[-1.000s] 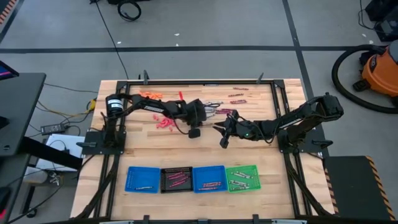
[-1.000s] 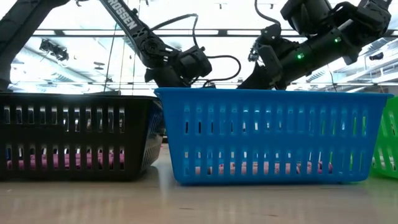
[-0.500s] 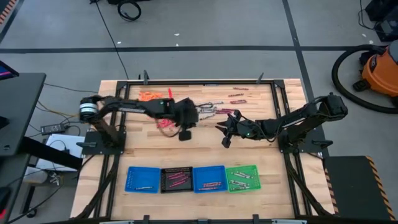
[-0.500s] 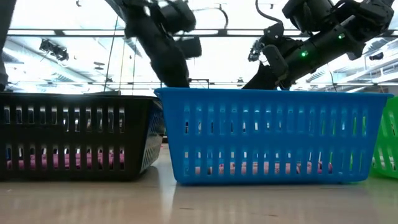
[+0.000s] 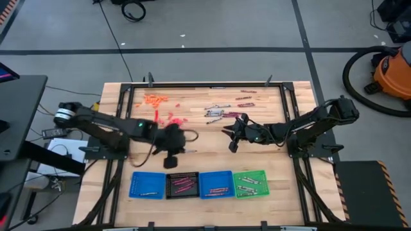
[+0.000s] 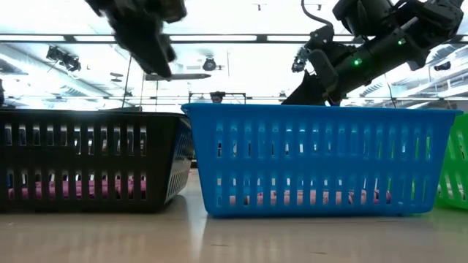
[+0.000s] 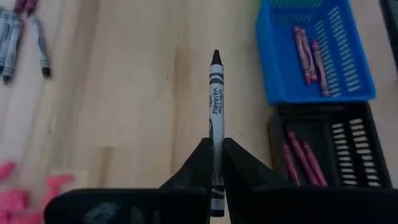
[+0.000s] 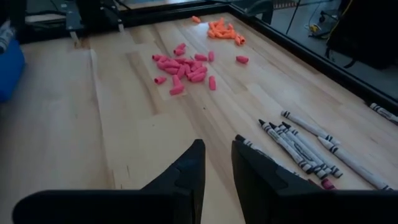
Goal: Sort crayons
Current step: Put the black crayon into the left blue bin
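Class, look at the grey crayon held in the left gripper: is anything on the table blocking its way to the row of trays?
Nothing visible does. The left gripper holds the grey crayon over bare wood, with the trays just ahead and no object between.

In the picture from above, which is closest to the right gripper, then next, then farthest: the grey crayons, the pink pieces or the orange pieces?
From the right gripper:
1. Grey crayons, just behind it, mid-table.
2. Pink pieces, farther toward the left arm's side.
3. Orange pieces, far back-left corner.
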Action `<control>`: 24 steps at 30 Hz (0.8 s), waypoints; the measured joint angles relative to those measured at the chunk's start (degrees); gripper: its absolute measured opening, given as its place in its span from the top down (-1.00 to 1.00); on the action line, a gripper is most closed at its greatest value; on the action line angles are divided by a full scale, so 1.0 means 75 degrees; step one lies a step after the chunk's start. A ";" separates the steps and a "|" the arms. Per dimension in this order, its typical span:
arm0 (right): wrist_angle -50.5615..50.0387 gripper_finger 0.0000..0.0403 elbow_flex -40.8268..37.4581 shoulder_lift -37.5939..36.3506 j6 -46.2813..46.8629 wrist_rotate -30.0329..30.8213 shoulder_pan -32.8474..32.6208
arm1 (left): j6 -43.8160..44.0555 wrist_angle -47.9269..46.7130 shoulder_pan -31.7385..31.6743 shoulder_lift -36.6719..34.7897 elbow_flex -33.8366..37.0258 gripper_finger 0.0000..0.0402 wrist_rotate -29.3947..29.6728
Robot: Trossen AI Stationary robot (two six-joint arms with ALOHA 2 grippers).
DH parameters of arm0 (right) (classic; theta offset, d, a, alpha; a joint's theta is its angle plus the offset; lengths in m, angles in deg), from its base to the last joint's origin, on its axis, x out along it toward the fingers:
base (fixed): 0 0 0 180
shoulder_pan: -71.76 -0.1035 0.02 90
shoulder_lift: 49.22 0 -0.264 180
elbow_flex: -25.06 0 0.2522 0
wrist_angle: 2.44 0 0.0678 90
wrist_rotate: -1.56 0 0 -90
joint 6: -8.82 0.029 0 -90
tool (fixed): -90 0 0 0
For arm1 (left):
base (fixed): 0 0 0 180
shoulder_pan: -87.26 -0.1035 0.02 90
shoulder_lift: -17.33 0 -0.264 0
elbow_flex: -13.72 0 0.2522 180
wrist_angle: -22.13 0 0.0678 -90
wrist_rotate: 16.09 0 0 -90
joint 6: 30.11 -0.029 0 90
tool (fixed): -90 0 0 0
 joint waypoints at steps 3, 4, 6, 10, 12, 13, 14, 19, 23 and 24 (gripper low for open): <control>0.0124 0.57 0.0001 0.0000 0.0009 -0.0004 -0.0052 | 0.0694 -0.0379 0.0624 -0.0366 0.0258 0.91 0.0351; 0.0147 0.57 -0.0002 -0.0003 0.0006 -0.0004 -0.0082 | 0.0956 -0.0443 0.0836 -0.0475 0.0365 0.91 0.0390; 0.0204 0.57 -0.0002 -0.0005 0.0009 -0.0004 -0.0102 | 0.1422 -0.0492 0.1228 -0.0662 0.0582 0.91 0.0427; 0.0200 0.57 -0.0002 -0.0007 0.0003 0.0006 -0.0114 | 0.2261 -0.0582 0.2039 -0.1012 0.1035 0.91 0.0447; 0.0202 0.57 -0.0002 -0.0006 -0.0001 0.0022 -0.0110 | 0.2606 -0.0642 0.2436 -0.1107 0.1233 0.91 0.0436; 0.0213 0.57 -0.0002 -0.0006 -0.0010 0.0021 -0.0111 | 0.2783 -0.0768 0.2643 -0.1184 0.1326 0.91 0.0429; 0.0228 0.57 -0.0002 -0.0006 -0.0017 0.0019 -0.0108 | 0.2967 -0.0839 0.2832 -0.1238 0.1405 0.91 0.0427; 0.0229 0.57 -0.0002 -0.0009 -0.0029 0.0022 -0.0102 | 0.3769 -0.0974 0.3692 -0.1547 0.1772 0.91 0.0414; 0.0150 0.57 -0.0003 -0.0012 -0.0026 0.0049 -0.0094 | 0.4381 -0.0966 0.4126 -0.1768 0.2077 0.91 0.0379; 0.0145 0.57 -0.0004 -0.0012 -0.0026 0.0078 -0.0089 | 0.4513 -0.0898 0.4221 -0.1810 0.2161 0.91 0.0361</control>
